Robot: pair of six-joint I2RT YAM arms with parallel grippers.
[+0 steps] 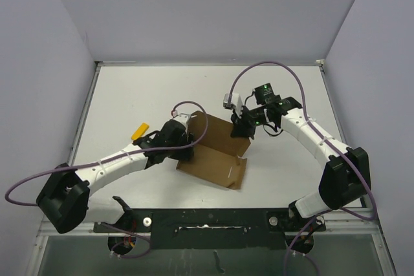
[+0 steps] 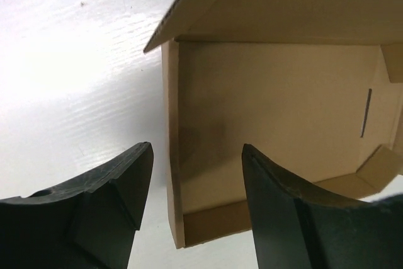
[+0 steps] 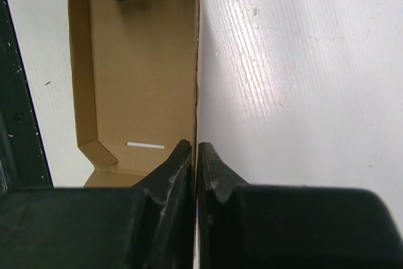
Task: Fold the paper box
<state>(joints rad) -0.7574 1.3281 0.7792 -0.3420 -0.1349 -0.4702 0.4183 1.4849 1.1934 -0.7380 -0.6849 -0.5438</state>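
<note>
Yellow piece (image 1: 140, 131) near paper box (image 1: 210, 163)

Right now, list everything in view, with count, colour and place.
paper box: one, brown, partly folded, mid-table.
table: one, white, beneath everything.
yellow piece: one, yellow, by the left arm's wrist; cannot tell what it is.
cables: two, purple, one looping along each arm.
left arm: one, white and black, reaching in from the near left.
right arm: one, white and black, reaching in from the near right.
left claw: one, black, open astride a box side wall.
right claw: one, black, shut on a box wall's edge.
</note>
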